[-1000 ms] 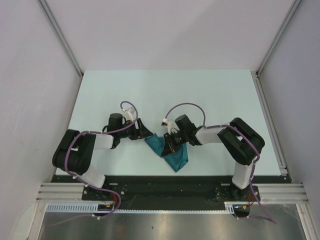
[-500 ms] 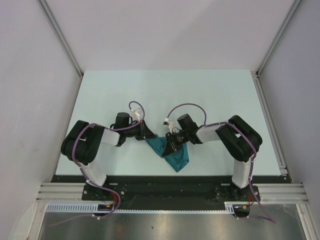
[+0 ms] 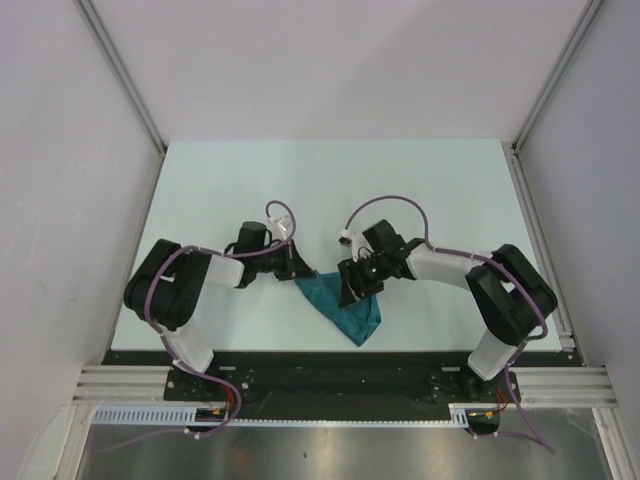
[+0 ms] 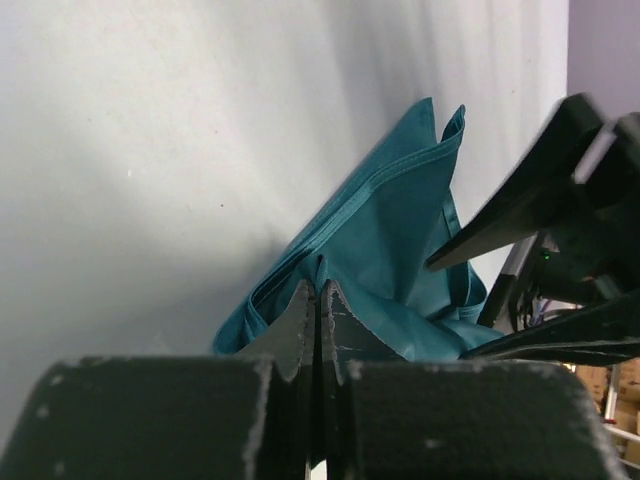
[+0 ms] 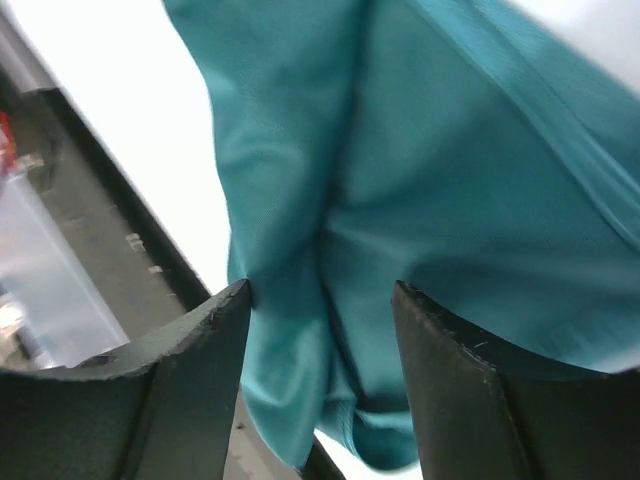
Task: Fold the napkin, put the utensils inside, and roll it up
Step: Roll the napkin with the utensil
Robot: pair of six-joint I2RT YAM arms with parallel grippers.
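The teal napkin (image 3: 347,306) lies bunched in a loose triangle near the table's front edge, between the two arms. My left gripper (image 3: 298,272) is at its upper left corner, jaws pressed together with a fold of the napkin (image 4: 390,225) pinched at the tips (image 4: 320,288). From the right, my right gripper (image 3: 352,290) hovers over the cloth, its fingers wide apart. The napkin (image 5: 440,170) hangs in folds between them. The right gripper's black fingers (image 4: 520,205) show beyond the cloth in the left wrist view. The utensils are out of view.
The pale table (image 3: 400,180) extends behind the arms, with grey walls on both sides. A black base rail (image 3: 330,365) runs along the near edge just below the napkin; its edge (image 5: 90,210) lies close beside the cloth.
My left gripper slid right to the napkin's corner and shut on it. My right gripper opened and let go of the cloth, and the right arm drew back a little.
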